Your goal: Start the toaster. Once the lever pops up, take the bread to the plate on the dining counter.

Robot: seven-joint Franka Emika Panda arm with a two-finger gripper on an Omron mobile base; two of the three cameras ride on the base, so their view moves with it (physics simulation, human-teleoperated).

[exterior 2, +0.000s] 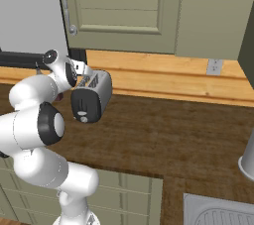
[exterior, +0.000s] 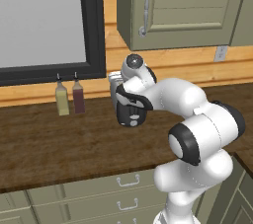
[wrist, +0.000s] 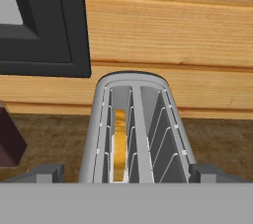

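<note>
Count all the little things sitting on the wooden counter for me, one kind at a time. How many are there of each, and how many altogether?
Toasters: 1, the silver toaster
Bread slices: 1, the bread standing in the toaster's left slot in the hand view
Bottles: 2, a yellowish bottle and a dark red bottle by the wall
Total: 4

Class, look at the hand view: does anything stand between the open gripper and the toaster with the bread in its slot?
Nothing visible does. The gripper hangs open directly over the toaster, with the bread standing edge-on in one slot.
</note>
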